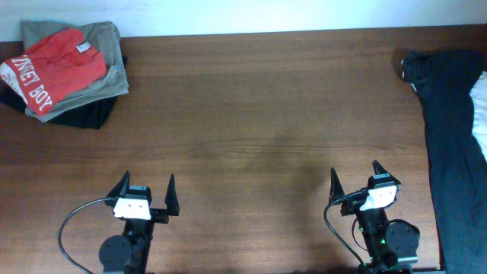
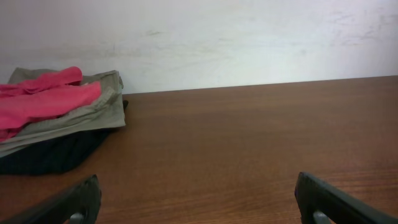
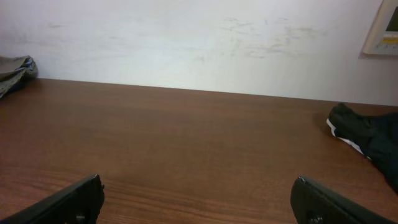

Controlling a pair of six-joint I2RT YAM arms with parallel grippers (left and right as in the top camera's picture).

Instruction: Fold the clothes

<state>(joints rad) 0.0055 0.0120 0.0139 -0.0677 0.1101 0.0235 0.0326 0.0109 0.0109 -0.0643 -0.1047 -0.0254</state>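
Observation:
The clothes, a red-orange T-shirt (image 1: 53, 67) with white lettering, lie folded on top of a pile at the table's far left corner; the left wrist view shows the shirt (image 2: 43, 99) at its left edge. My left gripper (image 1: 147, 184) sits near the front edge on the left, open and holding nothing, far from the shirt. On the right of the front edge my right gripper (image 1: 354, 172) is open and holds nothing. In the wrist views the left gripper (image 2: 198, 186) and the right gripper (image 3: 198, 186) have only bare wood between their jaws.
Under the shirt lies a khaki-olive folded garment (image 1: 99, 65) on a black garment (image 1: 85, 114). A large black garment (image 1: 453, 129) drapes over the table's right side, its tip (image 3: 354, 127) seen by the right wrist. A white wall runs behind the brown wooden table (image 1: 259, 122).

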